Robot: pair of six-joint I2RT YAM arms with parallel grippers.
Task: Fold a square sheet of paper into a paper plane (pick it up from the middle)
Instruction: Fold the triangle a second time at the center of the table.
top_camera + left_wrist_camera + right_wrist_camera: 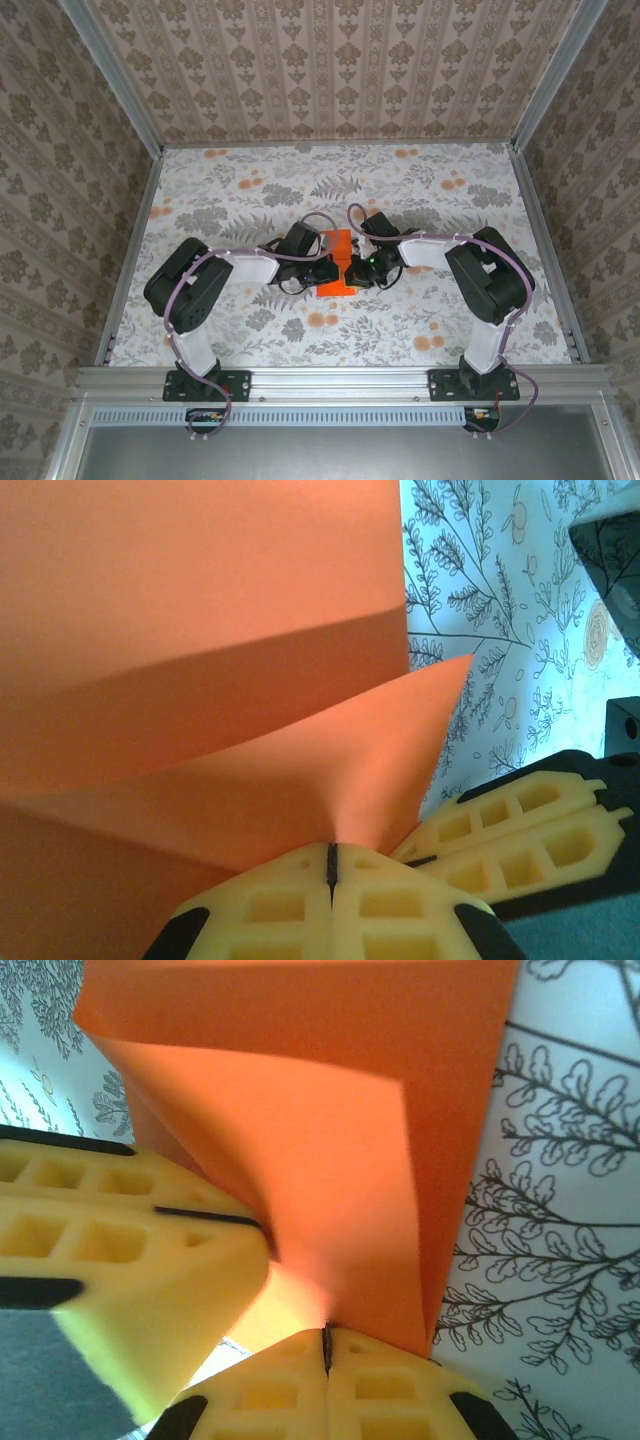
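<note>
The square sheet of paper [338,243] is bright orange and bent into sloping flaps at the middle of the table, between my two grippers. My left gripper [330,265] is shut on the sheet; in the left wrist view its yellow fingertips [332,852] pinch a pulled-up ridge of the paper [200,680]. My right gripper [350,268] is shut on the same sheet [380,1160], its tips [326,1332] nipping the paper close to the left fingers [120,1230]. The right fingers [520,825] sit just right of the left ones. The paper plane is not finished yet.
The table [450,310] wears a floral cloth with pale orange flower spots [322,320]. Patterned walls [330,70] close the back and both sides. A metal rail [340,380] carrying the arm bases runs along the near edge.
</note>
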